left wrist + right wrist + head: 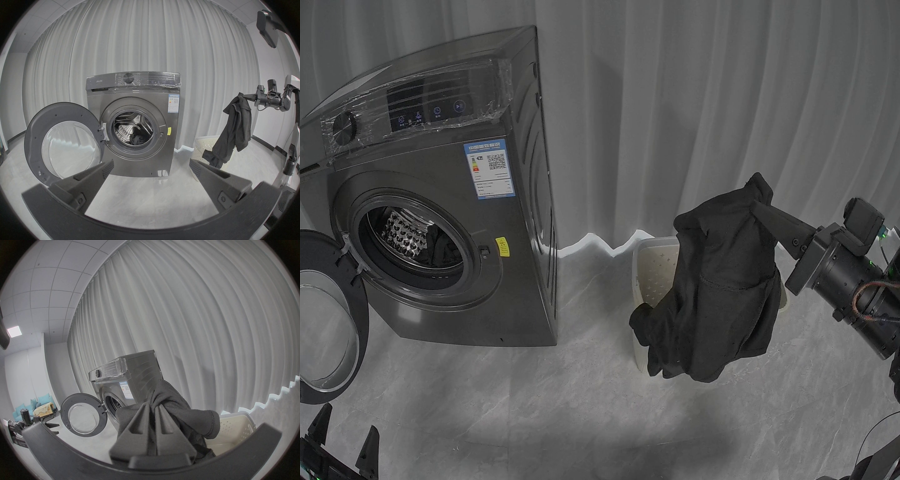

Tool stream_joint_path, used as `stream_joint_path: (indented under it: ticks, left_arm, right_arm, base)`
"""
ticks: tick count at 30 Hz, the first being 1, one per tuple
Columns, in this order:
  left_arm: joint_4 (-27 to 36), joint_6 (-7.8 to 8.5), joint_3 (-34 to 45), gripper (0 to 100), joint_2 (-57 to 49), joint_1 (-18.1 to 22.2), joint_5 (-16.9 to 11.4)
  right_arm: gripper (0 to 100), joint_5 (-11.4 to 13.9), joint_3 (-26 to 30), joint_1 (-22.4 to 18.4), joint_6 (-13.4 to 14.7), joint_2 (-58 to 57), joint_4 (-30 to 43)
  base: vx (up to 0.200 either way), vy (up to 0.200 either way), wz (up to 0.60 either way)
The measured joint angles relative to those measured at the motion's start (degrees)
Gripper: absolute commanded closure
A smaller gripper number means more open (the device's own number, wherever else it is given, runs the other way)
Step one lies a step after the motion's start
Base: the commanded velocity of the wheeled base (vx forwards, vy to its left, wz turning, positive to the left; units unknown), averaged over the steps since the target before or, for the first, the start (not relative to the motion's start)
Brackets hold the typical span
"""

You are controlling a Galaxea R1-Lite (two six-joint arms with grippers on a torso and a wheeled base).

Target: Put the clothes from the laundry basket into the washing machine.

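Pale curtain [706, 94] meets the grey tiled floor [550, 406].

One washing machine [512, 262], one laundry basket [659, 265], two dark garments [719, 294] [137, 139], two end effectors [151, 162] [153, 408]

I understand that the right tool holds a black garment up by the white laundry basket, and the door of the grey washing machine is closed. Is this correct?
No. The head view shows the round glass door of the grey front-loading washing machine swung open. The rest stands: the right tool holds the black cloth garment up by the white perforated plastic laundry basket.
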Motion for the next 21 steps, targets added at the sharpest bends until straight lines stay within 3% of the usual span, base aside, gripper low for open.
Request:
stream_joint_path:
  ticks: [10, 21]
  left_arm:
    - [0.0, 0.0, 0.0, 0, 0.0, 0.0, 0.0]
    - [0.0, -0.02, 0.0, 0, 0.0, 0.0, 0.0]
  right_arm:
    - [100, 0.0, 0.0, 0.4, 0.2, 0.0, -0.1]
    - [100, 0.0, 0.4, 0.3, 0.2, -0.7, 0.0]
  base:
    - [0.0, 0.2, 0.0]
    - [0.0, 0.0, 0.0]
